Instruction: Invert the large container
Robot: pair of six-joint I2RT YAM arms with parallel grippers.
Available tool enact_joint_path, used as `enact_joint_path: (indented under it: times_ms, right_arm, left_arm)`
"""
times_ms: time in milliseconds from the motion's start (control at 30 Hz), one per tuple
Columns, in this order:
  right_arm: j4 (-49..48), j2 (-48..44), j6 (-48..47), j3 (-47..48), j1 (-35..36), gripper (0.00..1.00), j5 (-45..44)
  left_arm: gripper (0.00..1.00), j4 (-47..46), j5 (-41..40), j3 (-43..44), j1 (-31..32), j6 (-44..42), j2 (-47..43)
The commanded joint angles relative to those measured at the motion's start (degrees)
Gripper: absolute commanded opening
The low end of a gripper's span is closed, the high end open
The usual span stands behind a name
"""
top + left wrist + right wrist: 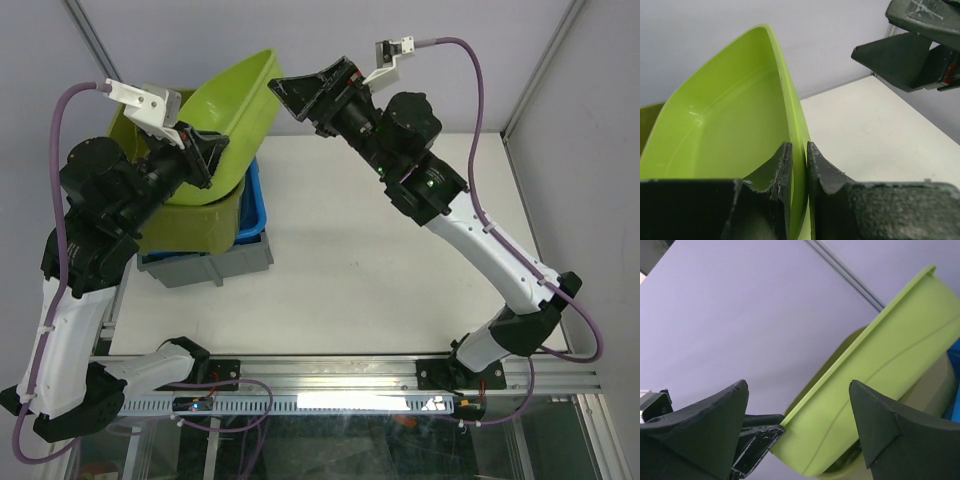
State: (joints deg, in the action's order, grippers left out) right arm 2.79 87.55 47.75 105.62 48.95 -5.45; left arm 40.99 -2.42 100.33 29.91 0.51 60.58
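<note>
Left claw [799, 147] pinches one tilted green container [730, 125] by its rim; right claw [797, 384] spread; second green container [190, 225] beneath.

In the upper left of the overhead view we find a stack at the left edge of the surface [400, 270]. A low bin [200, 268] sits at the bottom with a tray [256, 205] in it and a tub [195, 225] on top, and the large container [240, 95] tilts above the tub, its far end raised toward top centre. The left claw [205, 155] straddles that container's rim, one finger inside the wall and one outside, while the right claw [290, 100] sits just right of the raised end, apart from it.
</note>
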Motion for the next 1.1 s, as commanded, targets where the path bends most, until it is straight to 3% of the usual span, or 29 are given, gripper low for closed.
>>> enact_joint_path:
  times_ms: [0, 133, 200, 467, 600, 800, 1067]
  right_arm:
    - [3.93, 3.40, -1.81, 4.14, 0.36, 0.78, 0.51]
    - [8.62, 7.76, -0.47, 10.43, 0.36, 0.54, 2.36]
    - [10.03, 9.70, 0.00, 12.83, 0.35, 0.49, 3.43]
    - [10.53, 13.37, 1.41, 15.78, 0.42, 0.54, 6.26]
    - [8.41, 11.79, 1.91, 12.89, 0.41, 0.54, 6.16]
    - [1.12, 4.85, 5.34, 0.95, 0.45, 0.54, 1.95]
    - [2.51, 4.51, 6.89, 1.07, 0.19, 0.56, 1.71]
  left_arm:
    - [0.00, -2.51, 2.98, 0.07, 0.23, -1.43, -1.43]
    - [0.00, -2.52, 3.69, -0.14, 0.24, -1.48, -1.43]
    - [0.00, -2.47, 3.49, -0.23, 0.24, -1.56, -1.43]
    - [0.00, -2.51, 4.28, -1.28, 0.21, -2.98, -2.32]
    - [0.00, -2.15, 5.05, -2.98, 0.23, -4.44, -3.45]
    - [0.00, -1.88, 6.28, -5.61, 0.21, -5.07, -4.45]
    - [0.00, -1.92, 7.23, -8.19, 0.18, -5.79, -4.68]
